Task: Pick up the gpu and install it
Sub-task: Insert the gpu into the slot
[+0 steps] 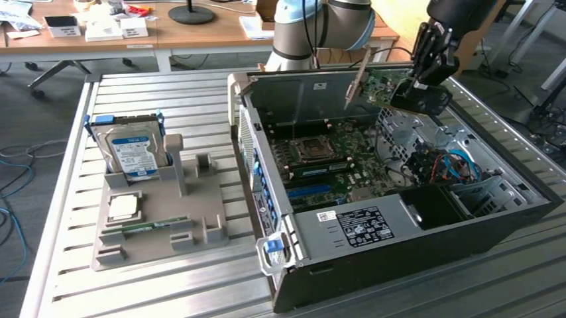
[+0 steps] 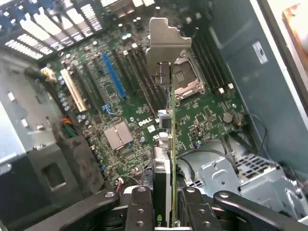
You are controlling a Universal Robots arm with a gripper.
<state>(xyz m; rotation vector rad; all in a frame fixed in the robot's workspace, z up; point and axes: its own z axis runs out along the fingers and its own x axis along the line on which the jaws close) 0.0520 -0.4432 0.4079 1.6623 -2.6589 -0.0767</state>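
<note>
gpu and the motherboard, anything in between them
Nothing. In the exterior view the gpu, held in the gripper, hangs clear of the motherboard with only bare air between them.

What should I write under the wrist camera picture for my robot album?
The claw grips the gpu, seen edge-on, over the green motherboard inside the computer case.

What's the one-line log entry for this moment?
gripper: shut on gpu | gpu: held in air over motherboard | open case | gpu not seated
</note>
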